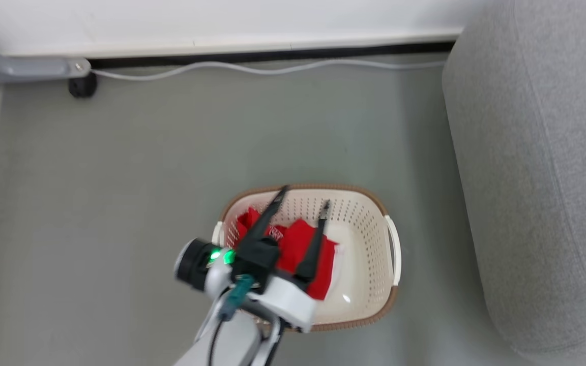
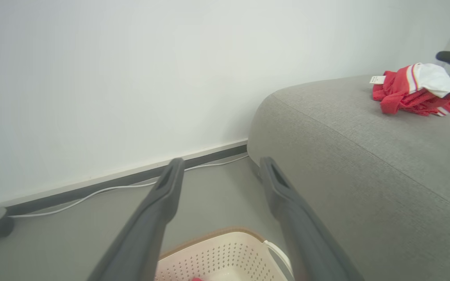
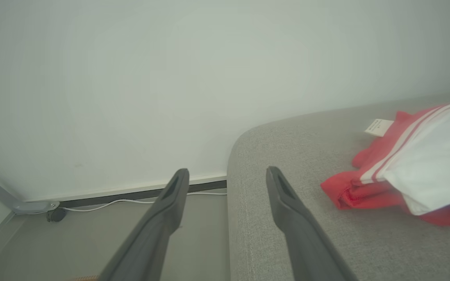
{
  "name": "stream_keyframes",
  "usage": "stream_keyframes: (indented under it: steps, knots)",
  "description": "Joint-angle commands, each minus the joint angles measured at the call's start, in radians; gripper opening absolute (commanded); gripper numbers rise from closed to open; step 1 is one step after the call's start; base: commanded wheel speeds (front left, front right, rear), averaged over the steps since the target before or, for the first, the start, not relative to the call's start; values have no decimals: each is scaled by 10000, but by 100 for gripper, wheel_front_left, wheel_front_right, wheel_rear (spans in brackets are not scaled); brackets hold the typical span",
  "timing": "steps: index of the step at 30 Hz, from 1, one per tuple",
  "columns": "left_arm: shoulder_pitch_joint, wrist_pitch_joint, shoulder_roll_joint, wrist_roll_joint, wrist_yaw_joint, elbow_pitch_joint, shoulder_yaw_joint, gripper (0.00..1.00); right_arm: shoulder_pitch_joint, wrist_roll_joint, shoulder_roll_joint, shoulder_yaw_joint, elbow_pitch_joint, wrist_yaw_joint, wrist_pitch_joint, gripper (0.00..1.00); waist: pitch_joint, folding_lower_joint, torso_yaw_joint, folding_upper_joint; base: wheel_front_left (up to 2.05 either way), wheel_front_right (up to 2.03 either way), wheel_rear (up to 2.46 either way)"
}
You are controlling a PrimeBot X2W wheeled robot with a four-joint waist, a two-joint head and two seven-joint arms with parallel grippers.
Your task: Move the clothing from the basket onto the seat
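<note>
Grey floor [image 1: 120, 178] under a white wall [image 2: 131, 78], a white cable [image 1: 252, 68] along the skirting, and the basket [image 1: 369, 239] sits just left of the seat [image 1: 537, 178] with a red garment [image 1: 293, 243] heaped in its left half. Left gripper [image 1: 305, 197] hangs above that basket, jaws wide and empty, while the right gripper [image 3: 227, 173] is over the seat, back from the wall, jaws wide too, gripping nothing. The other garment [image 2: 408, 91], red and white, lies on the seat, its white tag [image 2: 377, 79] flat on the cushion, print too small to read.
</note>
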Motion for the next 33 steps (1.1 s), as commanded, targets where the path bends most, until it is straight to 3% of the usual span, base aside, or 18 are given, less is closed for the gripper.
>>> stream_keyframes:
  steps: [1,9,16,26,33]
  knots:
    - [416,-49,64,254,-141,-194,869,100,435,-245,-209,136,-340,29,-59,100,-668,0,241,-1,0,0,0]
    - [1952,-49,332,840,-860,-377,3515,100,803,-989,577,295,-923,29,-59,100,-1659,0,199,-1,0,0,0]
    - [3024,-49,288,1323,-1129,-782,5345,100,1252,-1549,1170,379,-1340,29,-59,100,-2297,0,159,-1,0,0,0]
    - [4620,-49,96,1749,-1589,-1368,6603,100,2429,-2227,1940,680,-1534,29,-59,100,-3102,0,222,-1,0,0,0]
    - [5418,-49,37,1955,-1704,-1817,6779,100,2909,-2613,2277,494,-1472,29,-59,100,-3304,0,190,-1,0,0,0]
